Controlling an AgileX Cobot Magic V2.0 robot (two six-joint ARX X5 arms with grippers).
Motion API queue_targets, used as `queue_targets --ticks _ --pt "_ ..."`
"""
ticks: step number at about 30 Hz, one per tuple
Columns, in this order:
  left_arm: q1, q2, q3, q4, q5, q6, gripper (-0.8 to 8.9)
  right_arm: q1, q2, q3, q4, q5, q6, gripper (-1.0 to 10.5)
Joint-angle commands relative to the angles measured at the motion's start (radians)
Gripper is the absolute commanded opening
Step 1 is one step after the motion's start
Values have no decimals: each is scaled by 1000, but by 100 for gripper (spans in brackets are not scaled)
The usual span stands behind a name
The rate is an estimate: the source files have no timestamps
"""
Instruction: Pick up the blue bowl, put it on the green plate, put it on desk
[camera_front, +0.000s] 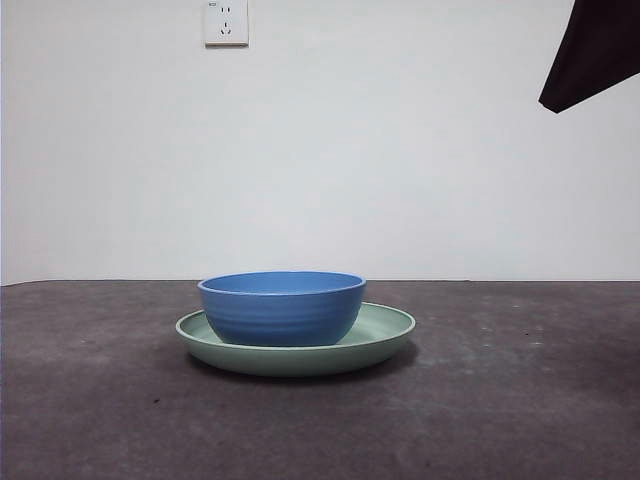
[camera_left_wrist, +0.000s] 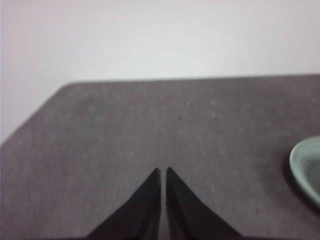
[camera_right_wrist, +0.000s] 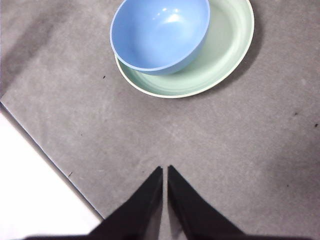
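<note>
The blue bowl (camera_front: 281, 307) sits upright in the green plate (camera_front: 386, 335), off-centre toward its left side, on the desk (camera_front: 520, 400). The right wrist view shows the bowl (camera_right_wrist: 160, 32) and the plate (camera_right_wrist: 227, 42) from above. My right gripper (camera_right_wrist: 165, 169) is shut and empty, high above the desk, apart from the plate; it shows as a black tip (camera_front: 592, 50) at the front view's top right. My left gripper (camera_left_wrist: 163, 171) is shut and empty over bare desk, with the plate's rim (camera_left_wrist: 304, 170) at that picture's edge.
A white wall with a power socket (camera_front: 226, 22) stands behind the desk. The desk's edge (camera_right_wrist: 45, 150) runs close to my right gripper in the right wrist view.
</note>
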Motion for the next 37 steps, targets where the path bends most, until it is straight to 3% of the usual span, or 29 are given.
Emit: queue_targets --ticks 1,12,37 --pt "2 -2 -31 23 -2 -25 19 7 8 18 7 -1 -14 10" --pt "0 -2 -94 3 -2 -73 19 7 8 18 7 0 -14 9" --pt "0 -2 -94 3 -2 -73 19 7 8 18 7 0 -14 10"
